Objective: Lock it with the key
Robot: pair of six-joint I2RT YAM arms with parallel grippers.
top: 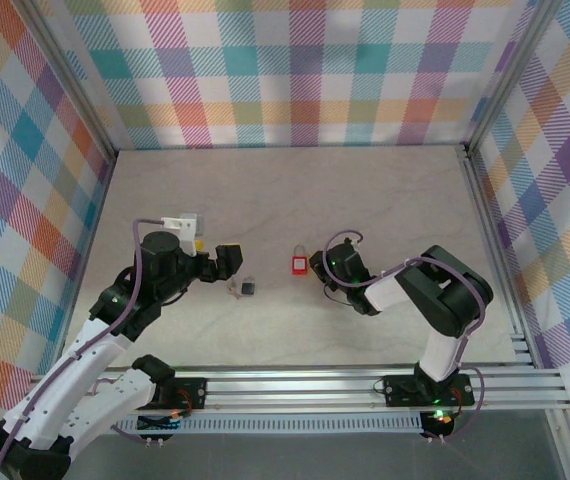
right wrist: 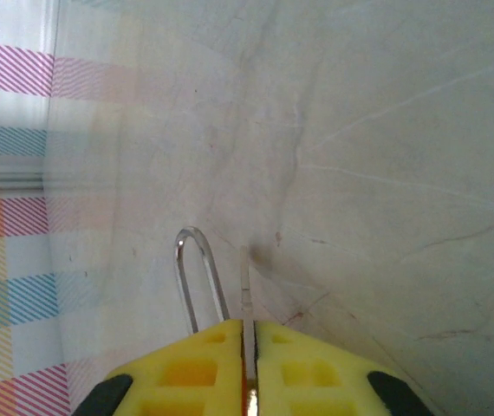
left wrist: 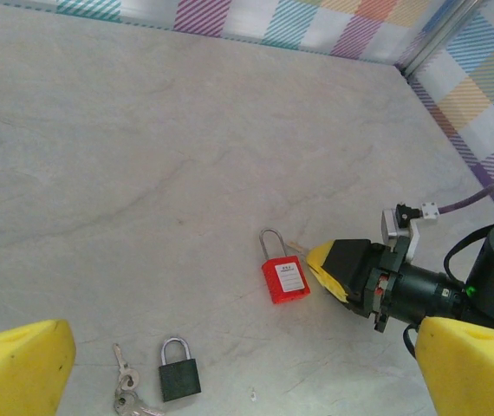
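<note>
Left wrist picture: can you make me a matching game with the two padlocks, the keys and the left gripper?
Things
1 red padlock
2 black padlock
3 keys
4 left gripper

Clues
A wide open
B silvery bunch
C at the right gripper's tip
D between the keys and the red padlock

Pairs: 1-C, 2-D, 3-B, 4-A
</note>
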